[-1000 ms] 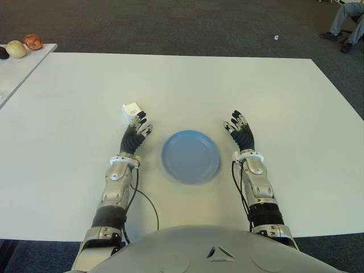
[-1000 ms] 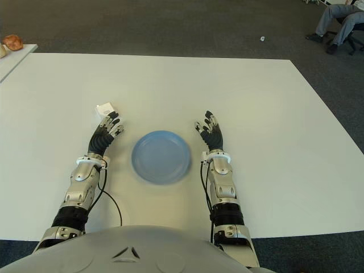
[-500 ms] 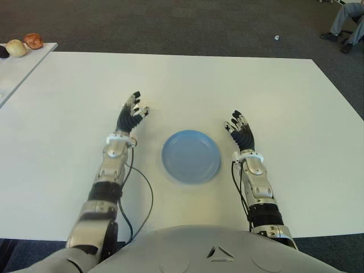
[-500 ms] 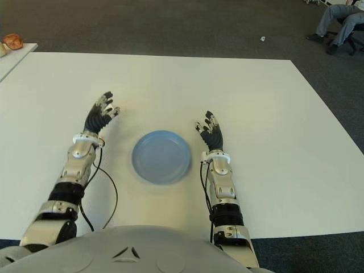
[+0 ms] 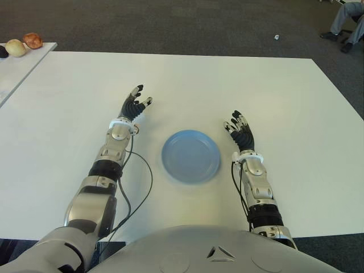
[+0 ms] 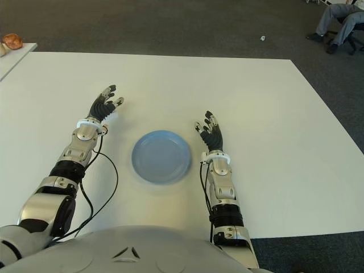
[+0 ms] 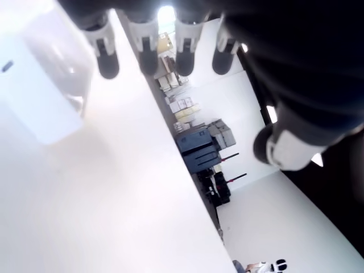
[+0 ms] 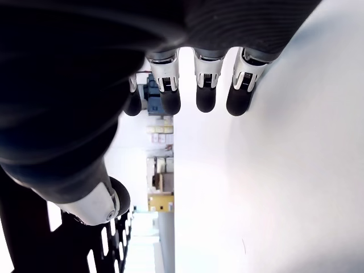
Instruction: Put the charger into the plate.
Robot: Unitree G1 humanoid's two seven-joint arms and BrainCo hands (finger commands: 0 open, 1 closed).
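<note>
Left robot hand (image 5: 135,102) spread over charger (image 7: 40,94), nothing held; reach step. Next: close fingers, carry to plate (image 5: 190,156).

plate (image 5: 190,156) mid-table, between left hand (image 5: 134,104), right hand (image 5: 240,130)

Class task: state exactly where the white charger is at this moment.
The charger shows only in the left wrist view, on the white table under the open left hand; in the eye views that hand hides it, left of the blue plate.
</note>
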